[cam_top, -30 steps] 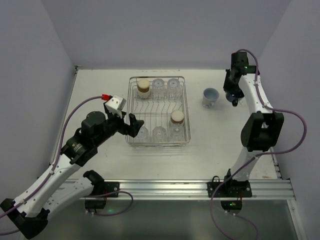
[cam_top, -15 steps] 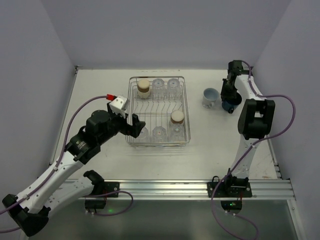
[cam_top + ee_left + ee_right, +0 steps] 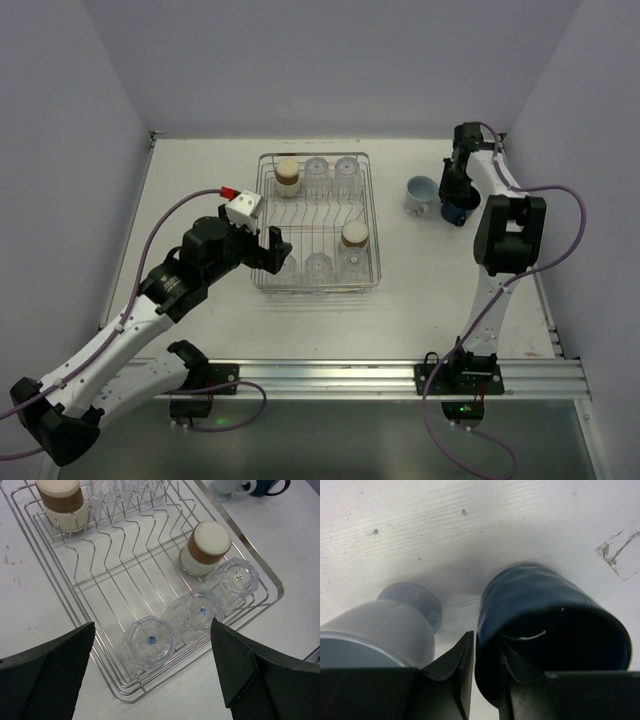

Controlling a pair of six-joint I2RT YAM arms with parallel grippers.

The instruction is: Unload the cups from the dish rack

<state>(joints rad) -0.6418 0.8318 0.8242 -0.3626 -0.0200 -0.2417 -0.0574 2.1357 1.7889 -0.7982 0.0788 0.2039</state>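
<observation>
Over on the right: right gripper (image 3: 487, 675) almost fully closed but opening on the dark blue mug (image 3: 545, 605), one finger inside the rim, one outside, the wall loose between them. Mug out of the rack, down at the level of the table (image 3: 200, 195), well to the right of the dish rack (image 3: 315, 215) and just beside the pale blue-grey cup (image 3: 419, 194). Cannot tell whether those two touch, nor whether the mug's base meets the table.

Now the left: left gripper (image 3: 272, 250) spread as wide as can be, gripping nothing. Hangs above the rack's near-left corner, fingers either side of the front row in the wrist view, touching no cup.

Inside the rack, plenty waiting. Along the near edge, three clear tumblers (image 3: 150, 640), bases up, side by side. Just behind the right-hand one, a beige-and-brown cup (image 3: 205, 547), cream end up. At the far left corner, a second beige-and-brown cup (image 3: 287, 175), and to its right two more clear tumblers (image 3: 316, 172) along the back row. Bare wire prongs across the middle.
</observation>
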